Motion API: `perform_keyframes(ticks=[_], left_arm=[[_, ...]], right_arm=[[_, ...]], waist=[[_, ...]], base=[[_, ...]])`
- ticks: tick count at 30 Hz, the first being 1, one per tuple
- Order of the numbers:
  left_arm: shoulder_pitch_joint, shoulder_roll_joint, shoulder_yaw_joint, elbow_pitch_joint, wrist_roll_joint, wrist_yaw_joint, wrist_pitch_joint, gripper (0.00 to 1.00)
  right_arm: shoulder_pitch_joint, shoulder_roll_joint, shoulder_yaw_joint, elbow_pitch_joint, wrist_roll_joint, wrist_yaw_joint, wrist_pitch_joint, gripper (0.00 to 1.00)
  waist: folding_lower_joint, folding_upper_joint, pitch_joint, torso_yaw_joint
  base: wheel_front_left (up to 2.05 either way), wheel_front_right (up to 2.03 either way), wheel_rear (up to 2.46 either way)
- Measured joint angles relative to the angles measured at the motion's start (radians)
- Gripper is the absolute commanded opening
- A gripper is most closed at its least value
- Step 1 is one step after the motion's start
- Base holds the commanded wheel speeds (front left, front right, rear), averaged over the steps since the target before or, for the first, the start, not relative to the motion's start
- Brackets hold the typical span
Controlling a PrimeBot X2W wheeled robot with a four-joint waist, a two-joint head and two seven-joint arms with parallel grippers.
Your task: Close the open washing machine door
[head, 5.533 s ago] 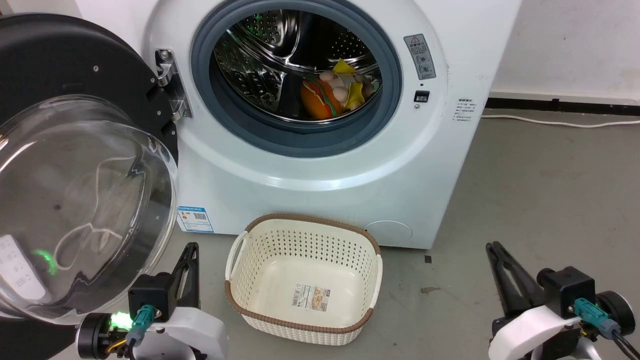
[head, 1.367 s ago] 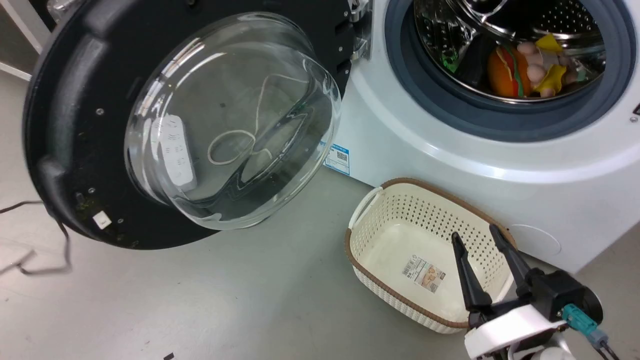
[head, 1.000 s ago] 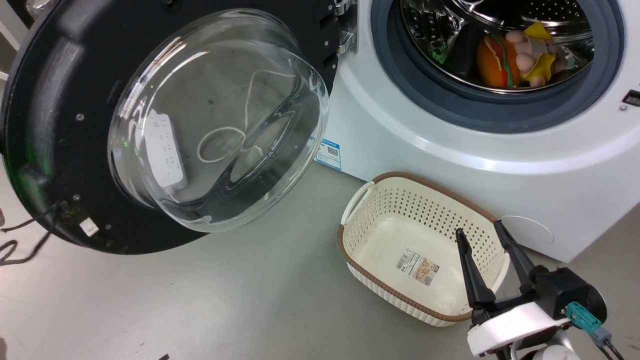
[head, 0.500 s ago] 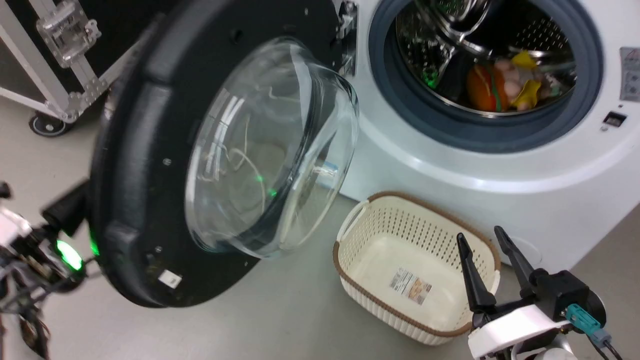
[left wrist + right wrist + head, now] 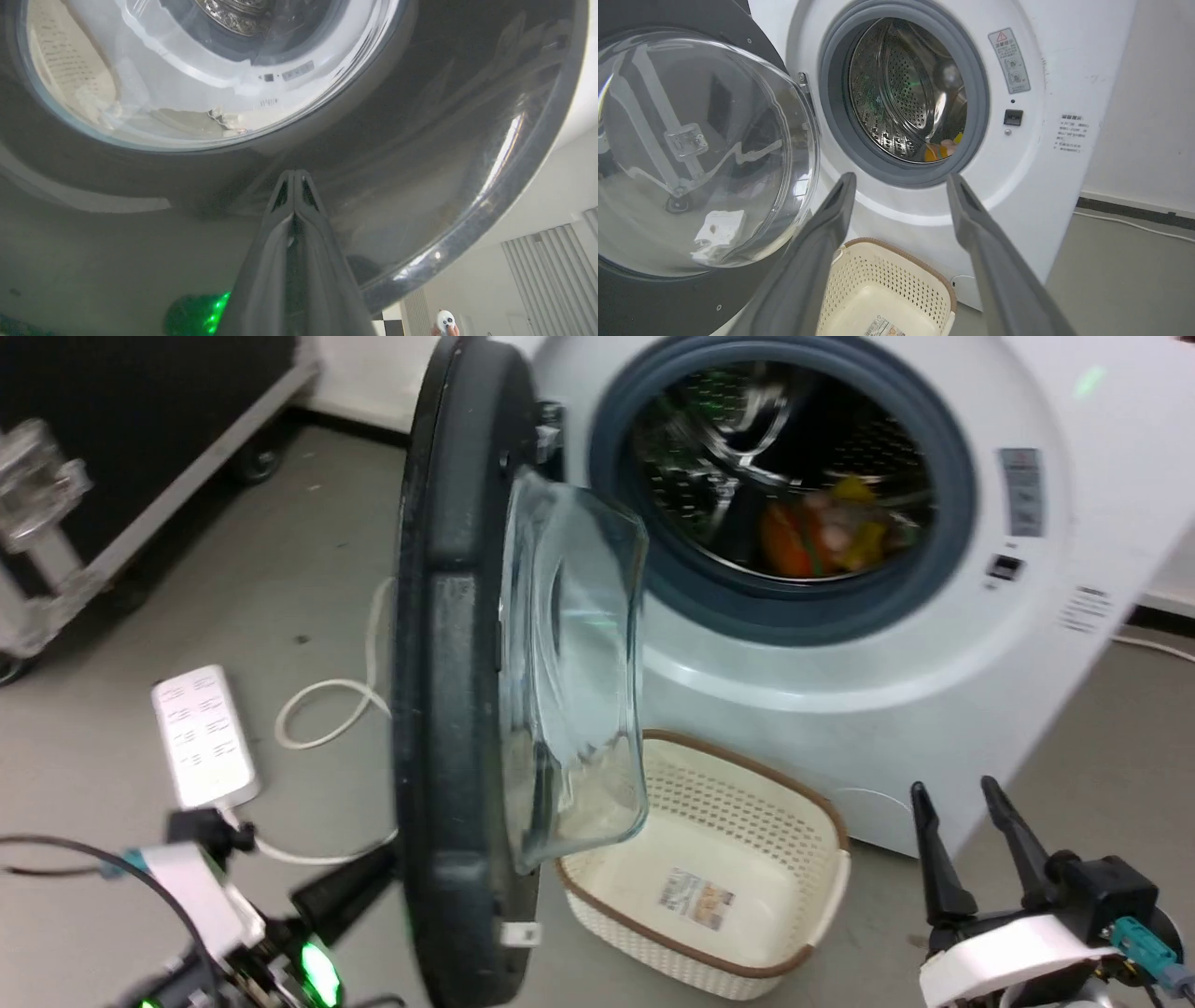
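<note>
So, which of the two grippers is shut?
The left gripper, fingers pressed together at the dark outer face of the washing machine door; the right gripper stands open.

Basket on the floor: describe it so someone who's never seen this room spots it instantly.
Start at the white washing machine. On the grey floor in front of it, beside the black washing machine door, sits the basket. Nothing else nearby is cream with perforated walls and a brown rim.

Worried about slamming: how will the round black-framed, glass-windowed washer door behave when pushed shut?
The round black-framed washer door likely swings rigidly on its hinge, not flexing. Its glossy outer face looks slippery, so the left gripper's shut fingers might slide. The thick clear glass bowl suggests weight; it may keep swinging once moving.
</note>
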Motion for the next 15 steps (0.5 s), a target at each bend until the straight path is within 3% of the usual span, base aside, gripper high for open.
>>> perform_keyframes(ticks=[7,15], left_arm=[[0.094,-0.008,-0.146,0.005,-0.106,-0.011,-0.095,0.0],[0.088,-0.011,-0.329,0.078,-0.238,-0.068,-0.277,0.0]], right_arm=[[0.0,0.001,-0.024,0.005,-0.021,0.0,0.0,1.0],[-0.005,0.001,-0.045,-0.003,-0.051,0.0,0.0,1.0]], waist=[[0.0,0.0,0.008,-0.108],[0.0002,0.0,0.048,-0.266]], base=[[0.0,0.0,0.0],[0.0,0.0,0.0]])
